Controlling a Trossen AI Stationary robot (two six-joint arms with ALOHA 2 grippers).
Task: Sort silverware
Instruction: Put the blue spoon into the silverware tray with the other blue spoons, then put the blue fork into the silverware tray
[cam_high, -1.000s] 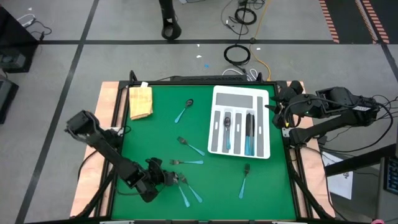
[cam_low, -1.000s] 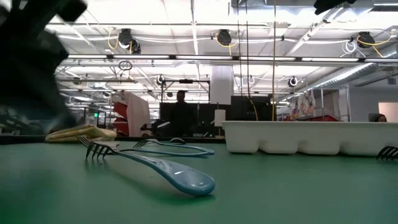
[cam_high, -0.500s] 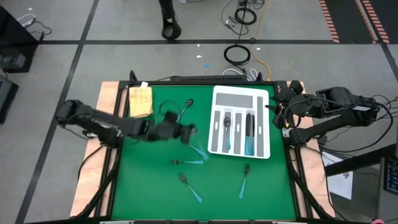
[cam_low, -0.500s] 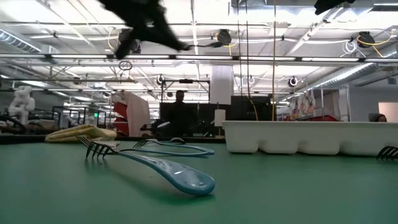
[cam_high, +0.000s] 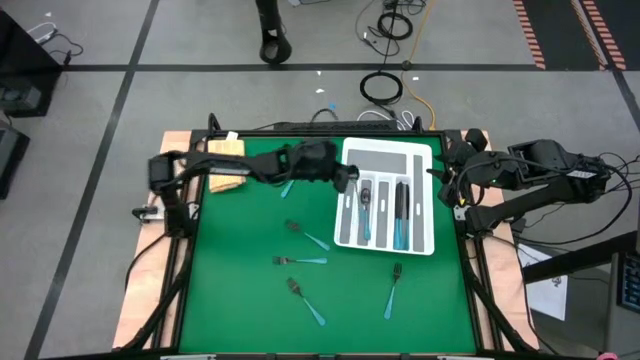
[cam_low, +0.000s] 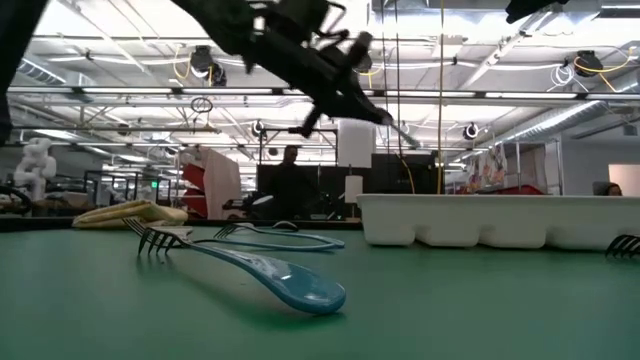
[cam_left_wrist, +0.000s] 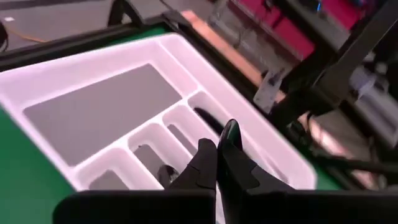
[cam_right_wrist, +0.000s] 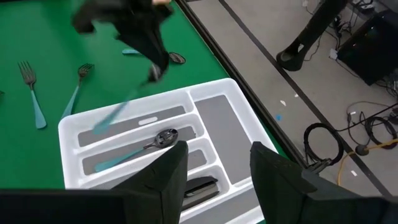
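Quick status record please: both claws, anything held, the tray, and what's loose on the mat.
left claw: shut on a teal-handled utensil, over the left side of the tray
utensil type: cannot tell
right claw: open, waiting at the table's right edge
sorted pieces: several lying in tray slots
loose pieces: about five on the mat, one partly under the left arm
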